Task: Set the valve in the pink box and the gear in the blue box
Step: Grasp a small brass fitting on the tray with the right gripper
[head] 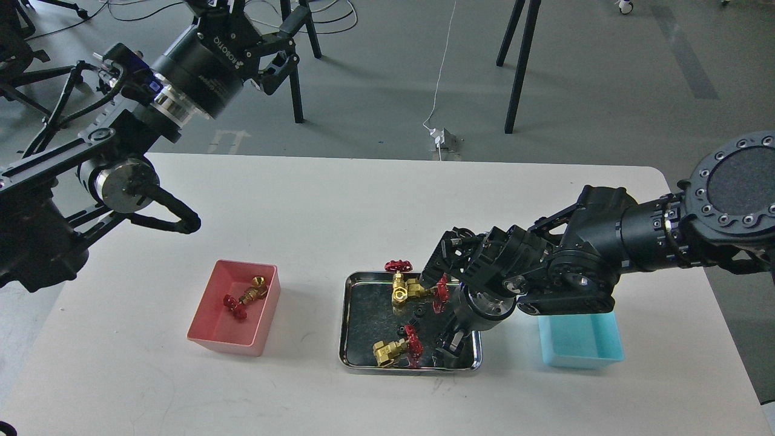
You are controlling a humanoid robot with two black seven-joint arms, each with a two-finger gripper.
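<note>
One valve [245,298] lies in the pink box [209,333] at the left. The steel tray [345,315] holds two valves at its rear [404,289] and one at its front [395,350]. Tiny black gears [418,313] lie between them. The blue box [581,345] stands right of the tray, partly under my right arm; its visible part is empty. My right gripper [447,350] points down into the tray's front right corner; its dark fingers cannot be told apart. My left gripper [269,30] is raised high beyond the table's far left, open and empty.
The white table [339,206] carries only the two boxes and the tray. Black stand legs [295,72] and a white cable with a plug [441,138] are on the floor beyond the far edge.
</note>
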